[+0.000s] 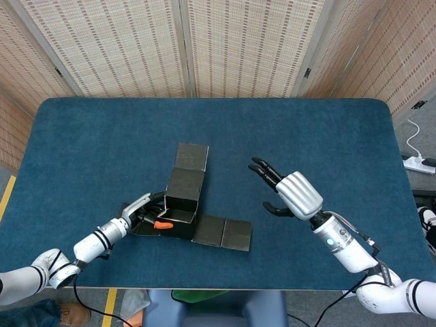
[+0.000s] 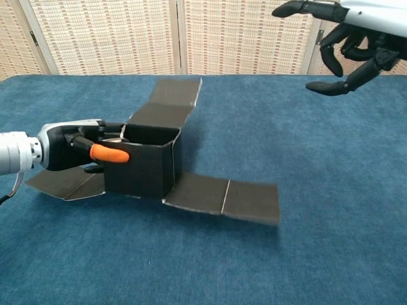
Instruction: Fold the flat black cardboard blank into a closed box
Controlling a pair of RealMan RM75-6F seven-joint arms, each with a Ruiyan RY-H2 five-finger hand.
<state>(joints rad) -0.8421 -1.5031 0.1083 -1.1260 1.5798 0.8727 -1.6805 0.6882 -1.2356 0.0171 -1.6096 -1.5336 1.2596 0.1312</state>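
The black cardboard blank [image 1: 181,203] [image 2: 144,170] is held half-folded as an open-topped box just above the blue table. Its long lid flap [image 1: 191,157] [image 2: 167,101] lies back behind it. A two-panel flap [image 1: 223,233] [image 2: 222,196] extends to its right, and another flap [image 2: 63,183] lies under my left hand. My left hand [image 1: 141,212] [image 2: 68,151] grips the box's left wall, its orange-tipped thumb [image 2: 109,153] pressed on the front face. My right hand [image 1: 290,193] [image 2: 346,24] hovers well right of the box, fingers spread, holding nothing.
The blue cloth-covered table [image 1: 320,136] stretches wide around the box. Woven folding screens [image 1: 231,48] stand behind its far edge. A white power strip [image 1: 417,162] lies on the floor to the right.
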